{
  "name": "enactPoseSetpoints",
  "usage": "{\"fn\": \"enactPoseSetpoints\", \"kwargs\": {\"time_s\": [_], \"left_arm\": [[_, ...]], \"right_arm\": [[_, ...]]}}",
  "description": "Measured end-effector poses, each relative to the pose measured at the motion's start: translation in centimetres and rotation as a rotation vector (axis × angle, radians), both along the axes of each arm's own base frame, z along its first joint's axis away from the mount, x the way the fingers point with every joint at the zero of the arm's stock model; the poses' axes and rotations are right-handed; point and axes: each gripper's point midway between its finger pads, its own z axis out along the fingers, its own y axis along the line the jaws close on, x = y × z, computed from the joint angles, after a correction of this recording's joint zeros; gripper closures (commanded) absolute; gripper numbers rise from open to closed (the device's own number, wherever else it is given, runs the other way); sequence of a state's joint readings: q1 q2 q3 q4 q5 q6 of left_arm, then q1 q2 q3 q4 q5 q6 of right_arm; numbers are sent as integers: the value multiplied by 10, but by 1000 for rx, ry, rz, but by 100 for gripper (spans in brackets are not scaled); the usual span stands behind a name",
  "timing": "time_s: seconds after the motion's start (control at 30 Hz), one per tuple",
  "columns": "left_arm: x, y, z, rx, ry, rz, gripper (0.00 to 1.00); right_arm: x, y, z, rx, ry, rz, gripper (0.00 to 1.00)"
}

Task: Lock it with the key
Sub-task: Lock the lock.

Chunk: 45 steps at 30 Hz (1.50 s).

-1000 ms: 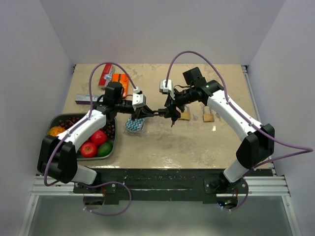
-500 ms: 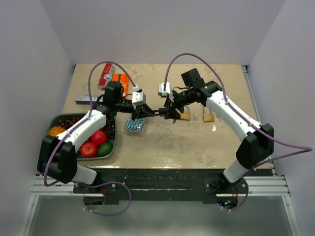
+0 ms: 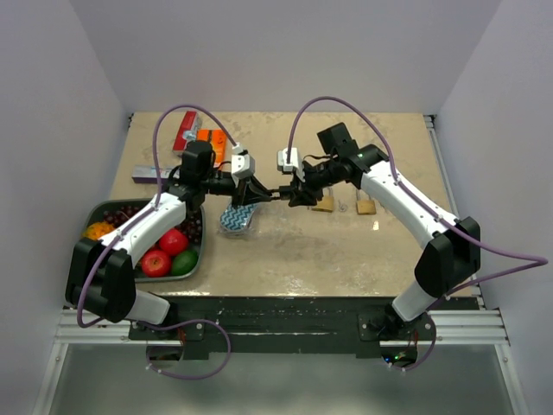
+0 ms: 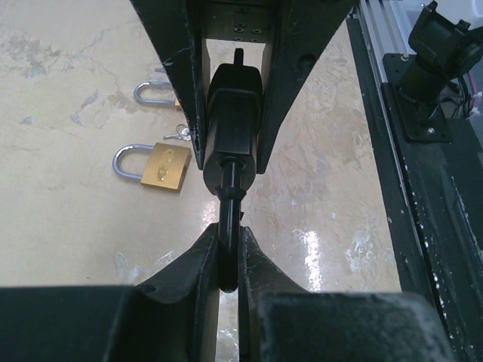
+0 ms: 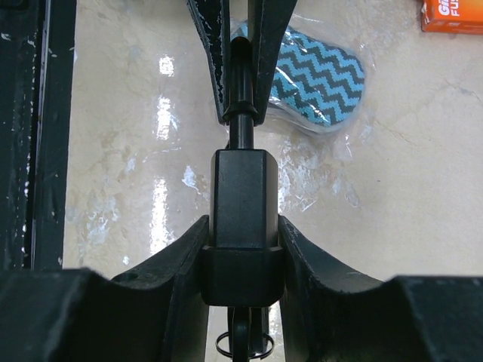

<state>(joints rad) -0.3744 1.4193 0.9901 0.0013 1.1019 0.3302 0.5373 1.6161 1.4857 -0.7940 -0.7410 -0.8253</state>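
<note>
A black padlock [image 3: 279, 194] hangs in the air between both arms above the table's middle. My left gripper [image 4: 228, 260] is shut on its thin black shackle [image 4: 227, 226]. My right gripper [image 5: 243, 253] comes from the opposite side, and its fingers [image 5: 189, 256] press both flanks of the padlock's body [image 5: 243, 204]. Behind the body's base, a dark key [image 5: 249, 335] with a wire ring sticks out between my right fingers. In the top view, the left gripper [image 3: 257, 194] and right gripper [image 3: 298, 192] face each other tip to tip.
Two brass padlocks [image 3: 323, 204] [image 3: 365, 206] lie on the table right of the grippers, small keys [image 4: 178, 133] between them. A zigzag pouch [image 3: 235, 220] lies below the left gripper. A fruit tray [image 3: 104, 212] stands at the left; orange [image 3: 210, 143] and red [image 3: 186, 131] boxes sit behind.
My right gripper's jaws have closed in onto the black padlock's body. Both grippers and the padlock have stayed in nearly the same place.
</note>
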Motion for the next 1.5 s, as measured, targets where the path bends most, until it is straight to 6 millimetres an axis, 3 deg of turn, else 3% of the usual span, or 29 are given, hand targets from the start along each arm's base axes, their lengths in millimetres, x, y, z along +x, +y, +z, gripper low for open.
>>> {"fn": "enactPoseSetpoints", "kwargs": {"time_s": [0.3, 0.53, 1.5], "left_arm": [[1, -9, 8, -43, 36, 17, 100], [-6, -24, 18, -72, -36, -30, 100], [0, -30, 23, -143, -69, -45, 100]], "right_arm": [[1, -3, -2, -17, 11, -22, 100], [-12, -8, -9, -53, 69, -19, 100], [-5, -6, 4, -8, 93, -151, 100]]}}
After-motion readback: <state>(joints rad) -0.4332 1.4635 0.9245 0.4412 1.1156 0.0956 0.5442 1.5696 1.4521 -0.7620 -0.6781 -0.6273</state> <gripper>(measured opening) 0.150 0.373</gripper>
